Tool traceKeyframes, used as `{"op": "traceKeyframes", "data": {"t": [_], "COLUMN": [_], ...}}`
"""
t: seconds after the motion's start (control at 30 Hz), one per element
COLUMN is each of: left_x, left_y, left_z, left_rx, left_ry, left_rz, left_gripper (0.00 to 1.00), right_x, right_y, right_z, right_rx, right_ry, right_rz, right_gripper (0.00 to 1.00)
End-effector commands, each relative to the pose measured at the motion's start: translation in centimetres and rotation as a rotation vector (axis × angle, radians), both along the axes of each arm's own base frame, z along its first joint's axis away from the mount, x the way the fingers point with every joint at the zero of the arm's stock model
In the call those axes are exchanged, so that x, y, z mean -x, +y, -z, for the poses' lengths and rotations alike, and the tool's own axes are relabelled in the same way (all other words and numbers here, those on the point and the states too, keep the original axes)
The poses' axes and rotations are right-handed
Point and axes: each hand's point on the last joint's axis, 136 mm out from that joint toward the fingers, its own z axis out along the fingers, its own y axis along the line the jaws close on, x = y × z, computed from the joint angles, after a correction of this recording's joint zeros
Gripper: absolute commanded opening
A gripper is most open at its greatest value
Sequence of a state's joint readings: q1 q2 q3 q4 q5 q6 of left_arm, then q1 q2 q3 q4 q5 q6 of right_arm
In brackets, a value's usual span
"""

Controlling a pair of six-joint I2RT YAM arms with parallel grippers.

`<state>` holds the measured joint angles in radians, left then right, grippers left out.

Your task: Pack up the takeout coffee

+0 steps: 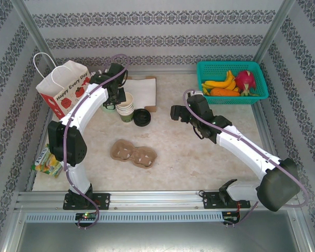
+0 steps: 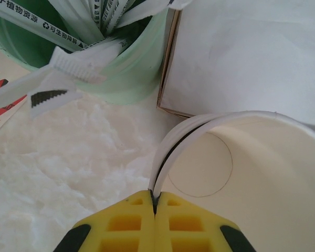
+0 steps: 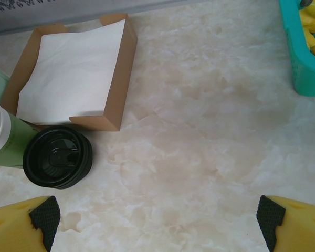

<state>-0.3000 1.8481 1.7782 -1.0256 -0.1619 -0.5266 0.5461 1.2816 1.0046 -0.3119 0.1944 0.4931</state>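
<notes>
Nearest your arm bases, a brown pulp cup carrier lies flat on the tabletop, nothing in it. Some green-and-yellow packets sit at the left edge; can't read what they are.

Your right gripper hangs mid-table, well apart from everything. The right wrist view shows it released, jaws spread wide, nothing between them, bare marble below.

Next out are the black lids, stacked, resting on the tabletop just right of the cups. In the right wrist view the lids are just beside the olive-green cup wall and just in front of the cardboard tray.

The paper cup stands upright on top of a nested stack, cream rims above, olive-green at the bottom, no lid on it. Your left gripper is at its left side. In the left wrist view the gripper is clenched on the cup's rim, with the yellow fingers pressed together on the wall. The cream inside of the cup is empty. Two rim edges run into the pinch; can't tell if both are gripped.

Just beyond sits a mint-green cup of wrapped white straws. The tray holds white napkins.

Far left is a white paper bag, upright, with red print. Far right, a teal basket holds bananas and a pink dragon fruit.
</notes>
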Motion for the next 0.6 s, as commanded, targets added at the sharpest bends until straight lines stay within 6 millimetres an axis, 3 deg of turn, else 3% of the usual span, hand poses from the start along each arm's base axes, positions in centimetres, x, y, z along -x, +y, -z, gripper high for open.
{"op": "traceKeyframes", "data": {"t": [0.0,0.57], "left_x": [0.3,0.0], "left_y": [0.3,1.8], "left_z": [-0.9,-3.0], "left_rx": [0.015,0.118], "left_ry": [-0.016,-0.108], "left_rz": [-0.005,-0.052], "left_gripper": [0.0,0.0], "right_x": [0.4,0.1], "right_y": [-0.4,-1.3], "right_z": [0.0,-1.0], "right_rx": [0.025,0.041], "right_ry": [-0.005,-0.037], "right_rz": [0.002,0.053], "right_gripper": [0.98,0.98]}}
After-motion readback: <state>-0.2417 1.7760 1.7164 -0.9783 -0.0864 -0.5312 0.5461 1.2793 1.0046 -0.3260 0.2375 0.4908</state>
